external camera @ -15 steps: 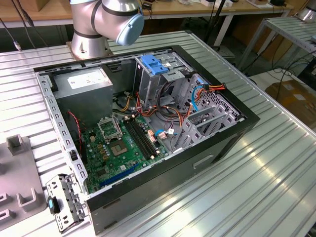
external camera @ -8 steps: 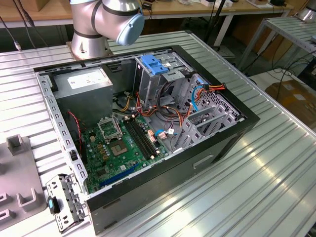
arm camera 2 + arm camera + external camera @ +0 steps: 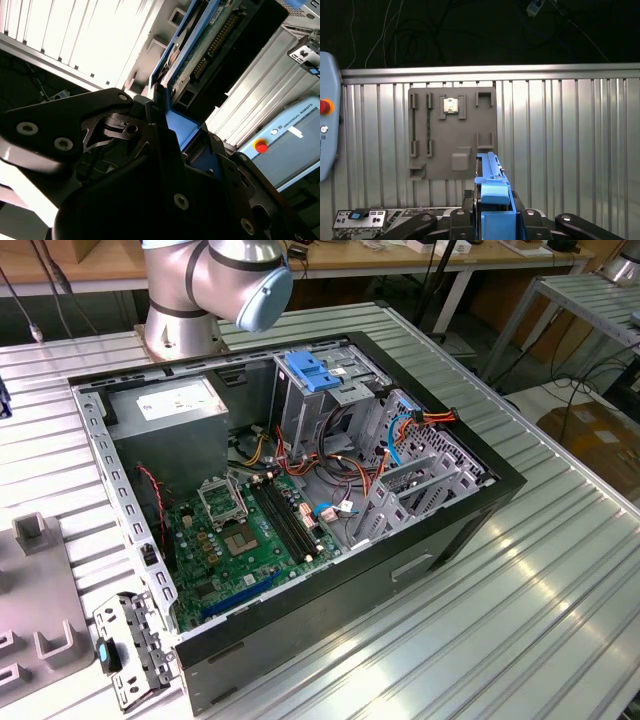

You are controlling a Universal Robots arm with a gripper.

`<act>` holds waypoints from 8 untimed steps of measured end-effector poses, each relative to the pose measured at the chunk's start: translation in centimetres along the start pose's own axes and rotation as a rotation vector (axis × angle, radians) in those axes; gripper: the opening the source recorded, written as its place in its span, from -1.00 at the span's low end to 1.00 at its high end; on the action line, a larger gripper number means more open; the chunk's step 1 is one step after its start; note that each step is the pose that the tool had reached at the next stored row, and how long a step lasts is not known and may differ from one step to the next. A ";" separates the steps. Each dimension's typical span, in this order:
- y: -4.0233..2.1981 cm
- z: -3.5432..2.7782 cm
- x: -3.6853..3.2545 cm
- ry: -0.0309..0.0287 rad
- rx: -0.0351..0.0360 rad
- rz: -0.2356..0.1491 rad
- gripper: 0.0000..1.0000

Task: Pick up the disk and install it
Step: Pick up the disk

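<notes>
1. Disk [image 3: 212, 42] is clamped in the black tool [image 3: 182, 130], which is closed on it. In the second wrist view the fingers [image 3: 150, 117] press on the blue side rails, and the green circuit side of the disk faces the camera.
2. In the first wrist view the disk is seen edge-on between the fingers. It is held clear of the ribbed metal table [image 3: 570, 150].
3. On the table beyond the disk lies a grey plate [image 3: 452, 135] with a small square chip [image 3: 450, 105] in one pocket.
4. In the exterior view an open computer case [image 3: 470, 510] lies on the table. Inside it are a green board [image 3: 240, 540], a grey power box [image 3: 165, 405] and a light-blue latch plate [image 3: 312, 370].
5. The arm [image 3: 215, 280] stands just behind the case.
</notes>
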State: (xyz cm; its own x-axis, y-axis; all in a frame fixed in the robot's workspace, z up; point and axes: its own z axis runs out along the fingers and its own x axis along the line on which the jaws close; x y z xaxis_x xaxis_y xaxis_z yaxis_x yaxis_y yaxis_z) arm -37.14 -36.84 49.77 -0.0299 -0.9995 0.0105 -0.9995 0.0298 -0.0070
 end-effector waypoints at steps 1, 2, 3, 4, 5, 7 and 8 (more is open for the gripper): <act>-0.13 0.00 0.00 0.0000 0.0000 0.000 -0.25; -0.23 0.00 -0.01 0.0000 0.0000 0.000 -0.25; -0.38 0.01 -0.01 -0.0001 0.0001 0.000 -0.25; -0.55 0.01 -0.02 -0.0001 0.0001 0.000 -0.25; -0.72 0.01 -0.02 0.0000 0.0001 0.000 -0.25; -1.02 0.01 -0.03 0.0000 0.0001 0.000 -0.25; -1.14 0.01 -0.03 -0.0001 0.0001 0.000 -0.25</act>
State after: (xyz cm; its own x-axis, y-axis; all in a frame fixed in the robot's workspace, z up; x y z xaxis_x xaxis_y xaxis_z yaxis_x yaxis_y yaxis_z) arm -36.01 -36.84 49.77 -0.0299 -0.9995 0.0104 -0.9995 0.0298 -0.0071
